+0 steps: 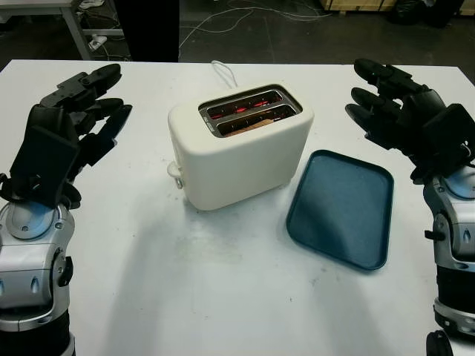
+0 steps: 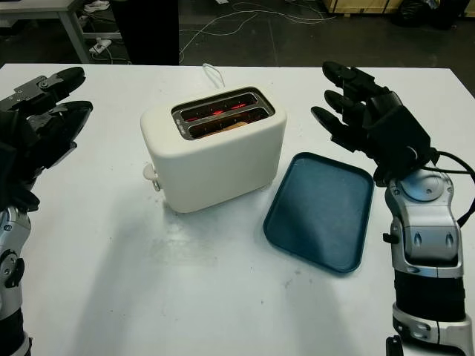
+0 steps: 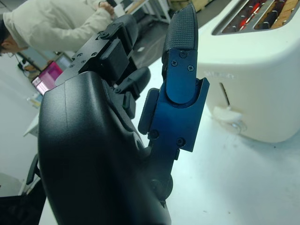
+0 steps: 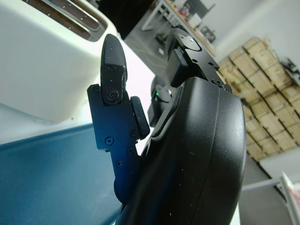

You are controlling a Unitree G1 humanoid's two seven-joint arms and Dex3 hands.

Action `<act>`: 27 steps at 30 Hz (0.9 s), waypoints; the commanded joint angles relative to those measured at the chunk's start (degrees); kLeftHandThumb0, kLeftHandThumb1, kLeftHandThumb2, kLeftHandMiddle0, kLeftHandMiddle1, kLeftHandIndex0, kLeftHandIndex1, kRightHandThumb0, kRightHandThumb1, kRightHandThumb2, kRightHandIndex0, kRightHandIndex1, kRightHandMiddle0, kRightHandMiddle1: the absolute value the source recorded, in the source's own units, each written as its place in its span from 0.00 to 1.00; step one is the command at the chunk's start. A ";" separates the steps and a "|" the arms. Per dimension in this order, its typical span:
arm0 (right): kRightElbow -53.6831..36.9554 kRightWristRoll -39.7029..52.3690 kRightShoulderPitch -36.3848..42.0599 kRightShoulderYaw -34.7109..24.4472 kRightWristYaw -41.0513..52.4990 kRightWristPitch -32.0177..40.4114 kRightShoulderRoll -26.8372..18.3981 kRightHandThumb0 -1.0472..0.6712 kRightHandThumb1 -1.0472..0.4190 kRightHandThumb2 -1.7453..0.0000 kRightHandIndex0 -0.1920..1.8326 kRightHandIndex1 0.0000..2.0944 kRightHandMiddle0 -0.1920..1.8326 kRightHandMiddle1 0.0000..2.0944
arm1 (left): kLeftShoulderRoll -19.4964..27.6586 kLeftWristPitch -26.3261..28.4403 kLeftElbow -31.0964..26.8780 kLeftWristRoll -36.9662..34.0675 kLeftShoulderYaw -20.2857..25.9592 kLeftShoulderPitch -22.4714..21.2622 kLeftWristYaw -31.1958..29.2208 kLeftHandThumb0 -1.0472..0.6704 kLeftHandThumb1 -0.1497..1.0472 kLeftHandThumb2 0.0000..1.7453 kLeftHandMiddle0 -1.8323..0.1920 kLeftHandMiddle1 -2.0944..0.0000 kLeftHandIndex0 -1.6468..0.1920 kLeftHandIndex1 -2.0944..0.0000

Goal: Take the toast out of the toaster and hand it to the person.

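- Left hand (image 1: 70,122) at nine o'clock and right hand (image 1: 404,111) at three o'clock flank the toaster (image 1: 237,152), both open and holding nothing.
- A blue tray (image 1: 341,211) lies just beside the toaster at four o'clock.
- Toast (image 1: 249,126) sits sunk in the near slot, elements glowing: likely light, stiff, crumbly and hot, best pinched by its top edge.
- A person (image 3: 56,23) bends beyond the table.

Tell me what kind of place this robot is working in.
Probably a lab or workshop, not a kitchen: the toaster sits on a plain white table, cables trail over the dark floor, and stacked wooden crates line a wall.
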 commanded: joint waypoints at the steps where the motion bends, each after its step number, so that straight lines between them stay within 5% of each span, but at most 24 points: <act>1: -0.64 0.40 -0.77 0.14 0.43 1.51 -0.56 0.38 0.09 0.83 0.27 0.00 0.27 0.00 | 0.03 -0.42 0.14 0.33 -0.34 -0.48 -0.06 0.19 0.89 0.11 0.78 0.60 0.56 0.98; 27: -1.93 -0.05 0.85 0.09 0.64 1.93 0.23 0.37 0.09 0.83 0.27 0.00 0.27 0.00 | -0.79 -2.17 -0.47 0.16 -0.96 1.35 -0.34 0.20 0.89 0.12 0.80 0.55 0.57 0.97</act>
